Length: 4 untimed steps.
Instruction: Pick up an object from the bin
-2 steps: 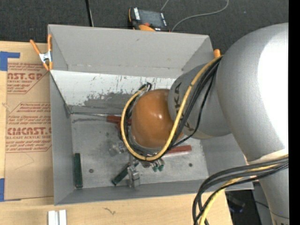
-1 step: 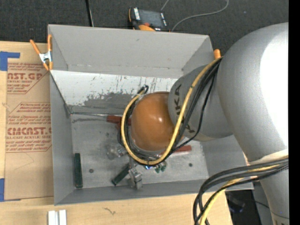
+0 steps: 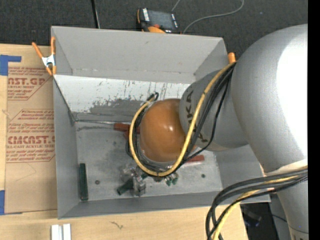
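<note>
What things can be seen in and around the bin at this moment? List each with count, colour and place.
bin: 1, grey metal, middle of the view.
flat bar: 1, dark green, on the bin floor by the left wall, near the front.
red pieces: 2 visible, red, one left and one right of the orange cover; perhaps one stick, partly hidden.
small piece: 1, dark green, by the front wall, beside the gripper.
green bits: count unclear, green, under the cover's front edge.
device: 1, black and orange, outside, beyond the far wall.
arm: 1, silver grey, reaching in from the right.
orange cover: 1, on the wrist.
cables: several, yellow and black, round the cover.
gripper: 1, grey, below the cover.
</note>
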Each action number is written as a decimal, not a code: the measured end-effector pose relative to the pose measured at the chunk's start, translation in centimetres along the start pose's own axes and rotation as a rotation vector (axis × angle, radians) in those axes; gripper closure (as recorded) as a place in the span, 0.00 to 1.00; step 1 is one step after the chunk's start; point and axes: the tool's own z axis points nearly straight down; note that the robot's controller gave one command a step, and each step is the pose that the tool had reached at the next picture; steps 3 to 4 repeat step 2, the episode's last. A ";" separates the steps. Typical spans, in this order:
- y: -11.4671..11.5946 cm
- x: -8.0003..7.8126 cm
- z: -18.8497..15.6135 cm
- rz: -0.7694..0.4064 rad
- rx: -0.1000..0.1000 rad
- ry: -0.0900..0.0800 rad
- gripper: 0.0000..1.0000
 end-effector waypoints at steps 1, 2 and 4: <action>0.1 -0.1 -3.5 0.000 0.002 -0.003 1.00; 0.1 -0.2 -4.9 0.000 0.001 -0.001 1.00; 0.1 -0.2 -4.9 0.000 0.001 -0.001 1.00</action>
